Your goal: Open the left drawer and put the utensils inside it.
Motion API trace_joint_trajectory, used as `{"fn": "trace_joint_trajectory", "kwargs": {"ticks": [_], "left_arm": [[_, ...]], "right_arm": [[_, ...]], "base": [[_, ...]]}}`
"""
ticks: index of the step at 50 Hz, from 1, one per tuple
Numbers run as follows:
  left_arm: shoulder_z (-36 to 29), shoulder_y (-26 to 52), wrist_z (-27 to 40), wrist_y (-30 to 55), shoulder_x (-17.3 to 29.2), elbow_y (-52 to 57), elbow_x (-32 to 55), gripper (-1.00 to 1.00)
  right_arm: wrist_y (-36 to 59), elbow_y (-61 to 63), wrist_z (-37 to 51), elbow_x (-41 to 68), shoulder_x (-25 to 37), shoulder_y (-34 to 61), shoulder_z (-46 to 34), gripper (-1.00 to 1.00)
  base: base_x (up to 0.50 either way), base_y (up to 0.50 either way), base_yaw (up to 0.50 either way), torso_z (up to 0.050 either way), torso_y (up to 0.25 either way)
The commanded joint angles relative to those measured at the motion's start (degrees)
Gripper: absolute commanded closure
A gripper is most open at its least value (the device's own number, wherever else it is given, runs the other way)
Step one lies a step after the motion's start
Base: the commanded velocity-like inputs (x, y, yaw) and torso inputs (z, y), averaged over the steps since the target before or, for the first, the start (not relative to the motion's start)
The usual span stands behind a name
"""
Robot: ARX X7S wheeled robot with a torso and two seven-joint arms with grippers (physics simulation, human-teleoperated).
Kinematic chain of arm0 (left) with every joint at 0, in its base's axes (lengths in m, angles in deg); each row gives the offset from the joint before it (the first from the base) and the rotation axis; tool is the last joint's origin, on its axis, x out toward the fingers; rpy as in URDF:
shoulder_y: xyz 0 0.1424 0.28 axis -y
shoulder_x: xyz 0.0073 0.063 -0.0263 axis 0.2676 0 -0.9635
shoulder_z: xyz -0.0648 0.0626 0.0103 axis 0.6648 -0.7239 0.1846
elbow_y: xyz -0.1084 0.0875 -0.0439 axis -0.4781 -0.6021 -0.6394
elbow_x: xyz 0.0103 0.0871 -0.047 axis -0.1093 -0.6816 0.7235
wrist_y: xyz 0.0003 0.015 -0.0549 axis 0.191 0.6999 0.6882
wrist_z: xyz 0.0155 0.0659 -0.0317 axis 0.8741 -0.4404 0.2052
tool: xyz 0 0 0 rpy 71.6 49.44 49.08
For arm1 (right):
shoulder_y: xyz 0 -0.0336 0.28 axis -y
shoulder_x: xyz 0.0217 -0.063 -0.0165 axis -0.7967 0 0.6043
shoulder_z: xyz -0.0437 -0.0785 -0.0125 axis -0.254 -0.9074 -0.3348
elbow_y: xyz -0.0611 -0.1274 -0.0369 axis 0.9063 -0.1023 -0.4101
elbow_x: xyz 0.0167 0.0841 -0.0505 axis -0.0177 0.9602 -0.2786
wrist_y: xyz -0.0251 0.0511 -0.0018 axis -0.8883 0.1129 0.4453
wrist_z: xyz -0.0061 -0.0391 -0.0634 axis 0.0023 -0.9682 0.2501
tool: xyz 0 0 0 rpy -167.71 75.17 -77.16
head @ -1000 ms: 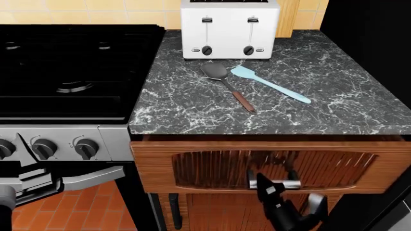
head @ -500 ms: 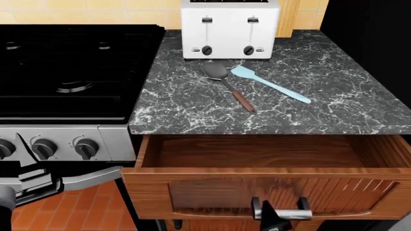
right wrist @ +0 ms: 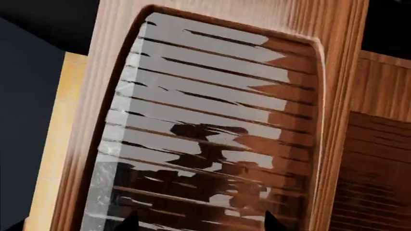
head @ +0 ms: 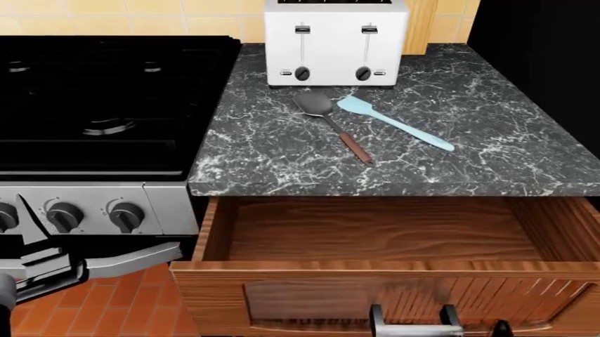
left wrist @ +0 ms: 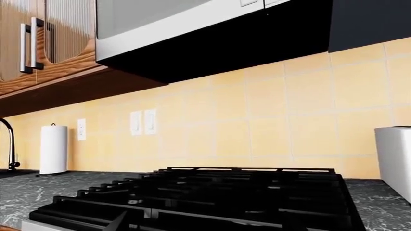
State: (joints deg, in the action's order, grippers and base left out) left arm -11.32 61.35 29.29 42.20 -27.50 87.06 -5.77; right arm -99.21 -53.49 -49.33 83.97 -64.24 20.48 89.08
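White-veined black marble countertop (head: 281, 154) across the centre and right of the head view, backed by pale yellow tile; white toaster (head: 336, 42) at top centre against the wall, black gas stove (head: 103, 98) filling the upper left, silver knobs along its front at left, red brick floor at lower left. On the counter just in front of the toaster, the utensils: dark grey spatula with a brown wooden handle (head: 330, 121), head toward the toaster, and just right of it the light-blue spatula (head: 394, 123), angled toward the right — heads nearly touching, handles spreading apart. Below the counter edge, left drawer (head: 375, 235) pulled well out, plain wood interior bare, ribbed front panel along the bottom of the frame, silver bar handle (head: 412, 324) at bottom centre. Left gripper (head: 42, 263) at lower left beside the stove front, grey fingers apart and holding nothing. Right gripper (right wrist: 199, 222) barely visible — only two dark fingertips (right wrist: 132, 221) at the bottom edge of the right wrist view, spread apart against the ribbed panel, and a dark tip just right of the handle in the head view; grip on the handle not discernible. Left wrist view: stove grates, tiled wall, paper towel roll (left wrist: 53, 149) at far left, wooden upper cabinets (left wrist: 45, 43) at upper left.
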Motion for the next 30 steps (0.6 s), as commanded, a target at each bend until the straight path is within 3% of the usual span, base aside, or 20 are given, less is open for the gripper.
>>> {"fn": "trace_joint_trajectory", "kwargs": {"ticks": [1,9,15,30], "left_arm": [[0.1,-0.2,0.3,-0.1,0.2,0.1,0.1,-1.00],[0.1,-0.2,0.5,-0.2,0.3,0.1,0.3,-1.00],[0.1,-0.3,0.6,-0.2,0.4,0.1,0.3,-1.00],[-0.4,-0.2,0.8,-0.5,0.6,-0.5,0.4,-1.00]], "right_arm": [[-6.7,-1.7,0.3,7.9,0.6,-0.4,2.7,-1.00],[-8.2,-0.9,0.1,6.8,1.5,-0.3,0.9,-1.00],[-10.6,4.6,0.8,-0.2,2.1,-1.0,-2.0,-1.00],[-8.5,27.3,20.0,-30.8,10.0,-1.4,-7.9,-1.00]], "base": [[0.00,0.00,0.00,0.000,0.000],[0.00,0.00,0.00,0.000,0.000],[0.00,0.00,0.00,0.000,0.000],[0.00,0.00,0.00,0.001,0.000]]}}
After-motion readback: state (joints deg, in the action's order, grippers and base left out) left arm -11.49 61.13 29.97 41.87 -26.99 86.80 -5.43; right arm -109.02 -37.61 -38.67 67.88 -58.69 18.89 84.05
